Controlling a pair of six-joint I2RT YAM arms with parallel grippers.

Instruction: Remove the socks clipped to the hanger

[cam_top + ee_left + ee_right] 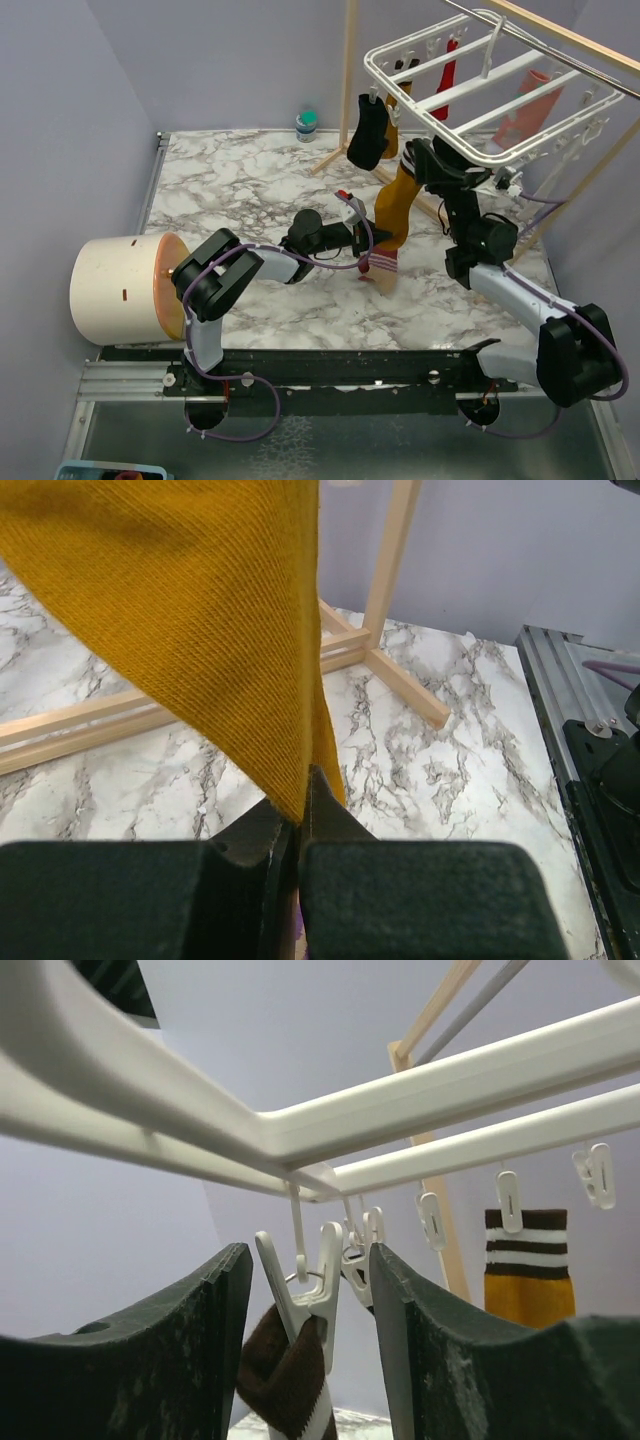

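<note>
Nearest us, the left gripper [300, 825] is clenched on the lower part of the mustard sock [200, 610]. Its fingers pinch the fabric well above the table [250, 190], and the sock runs taut from there up and away toward the hanger [450, 1085].

Farther back and higher, the right gripper [418, 160] is raised to the hanger's near edge. Its jaws are spread, one on each side of a white clip [312, 1270] without pressing it. That clip bites a brown-and-white piece of fabric. We judge this to be the top of the mustard sock, though we cannot tell for certain.

Beyond it, the black sock [365, 135] hangs at the hanger's near left corner and the red sock [450, 65] hangs farther in. The pink sock [530, 112] is at the far right, and a second mustard sock [528, 1280] hangs by its striped cuff. All of these remain clipped.

By our reading the task is at an early stage. We can make out one freed sock lying on the table. One sock is gripped but not yet released from its clip, and the others on the hanger are untouched.
</note>
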